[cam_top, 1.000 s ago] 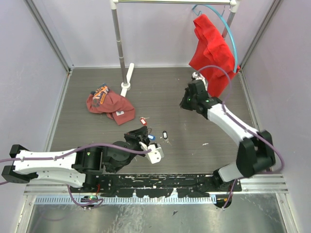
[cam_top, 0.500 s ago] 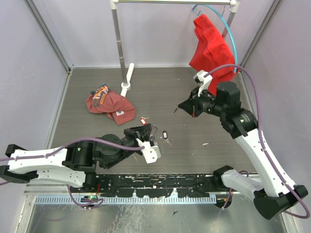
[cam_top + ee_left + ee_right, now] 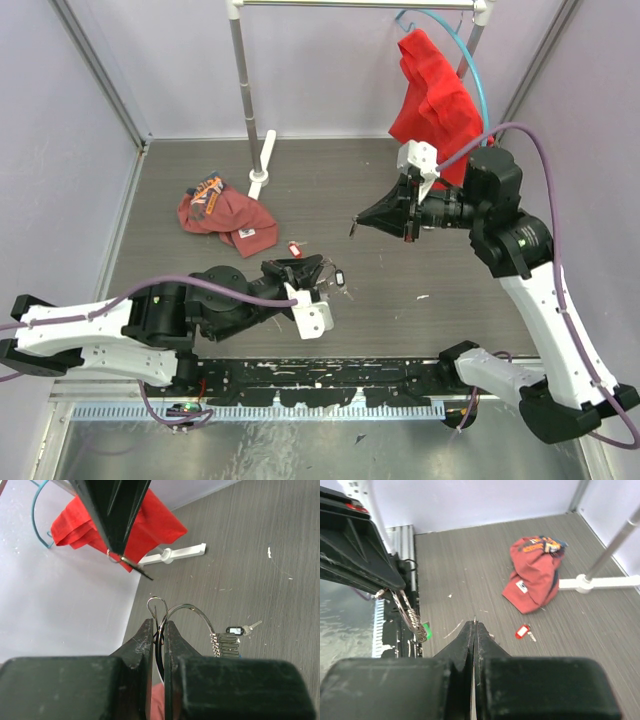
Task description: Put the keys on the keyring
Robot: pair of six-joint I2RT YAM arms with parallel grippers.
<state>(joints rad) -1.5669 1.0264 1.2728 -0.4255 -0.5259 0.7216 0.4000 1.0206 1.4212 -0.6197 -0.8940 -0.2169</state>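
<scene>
Silver wire keyring (image 3: 200, 612): held up off the table (image 3: 400, 320) at the tip of the left arm (image 3: 90, 335), near the middle of the table towards its near edge.
Left jaws: almost closed, with only a narrow slit between them, and clamped on the keyring wire. Most of the loop stands free beyond the tips.
Keys on ring (image 3: 226, 646): a small stack of silver keys hangs side by side on the loop. Something green shows at the stack in the right wrist view, too small to tell what.
Black-tag key (image 3: 338, 277): lies loose on the table just beyond the left jaws, apart from the ring.
Red-tag key (image 3: 294, 248): lies loose on the table, nearer the red cap (image 3: 225, 215).
Right jaws: pressed fully together, raised above the table on the right arm (image 3: 545, 290), facing the left jaws with a gap between them.
Metal sliver (image 3: 137, 569): thin and dark, pinched at the right tips and poking out. Too small to tell whether it is a key.
Background: a red cloth (image 3: 430, 95) hangs on a blue hoop hanger (image 3: 478, 80) at the far right. The rack pole (image 3: 242, 90) stands at the far centre.
</scene>
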